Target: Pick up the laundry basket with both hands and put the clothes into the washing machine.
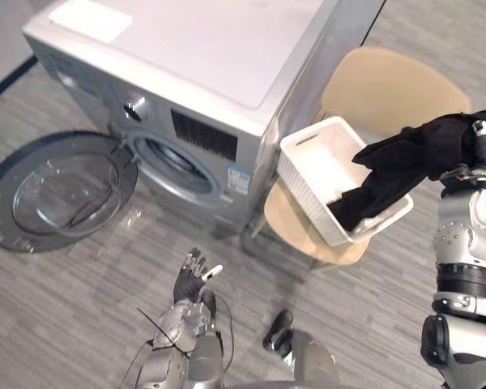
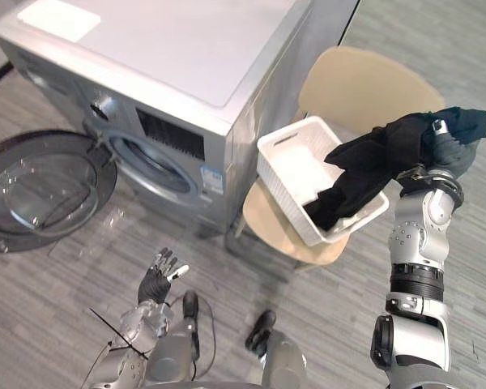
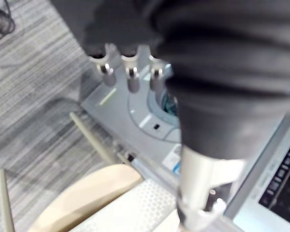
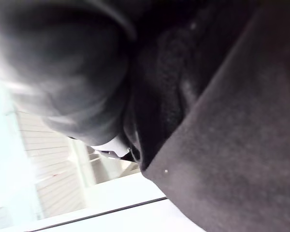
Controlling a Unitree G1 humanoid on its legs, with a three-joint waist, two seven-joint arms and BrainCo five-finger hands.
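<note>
1. The washing machine's round door (image 1: 57,186) lies swung wide open at the far left, so the drum opening (image 1: 174,166) is clear to receive clothes.
2. The washing machine (image 1: 202,57) stands between the door and the chair; the opening sits low on its front.
3. The left hand (image 1: 196,279) hangs low before the machine, fingers (image 3: 130,72) straight and spread, holding nothing.
4. The white laundry basket (image 1: 308,142) rests tilted on the tan chair (image 1: 397,81), just beside the machine's side panel.
5. The dark garment (image 1: 405,158) stretches from inside the basket up to the right hand (image 1: 479,130), which is raised at the far right; cloth is bundled over that hand, so I cannot tell how it grips.
6. The step in hand looks like carrying this garment to the drum. I would raise it until its trailing end clears the basket rim, or the basket may be dragged off the chair.
7. Then swing it left and down towards the opening; the free left hand could gather the loose tail so nothing catches on the door
</note>
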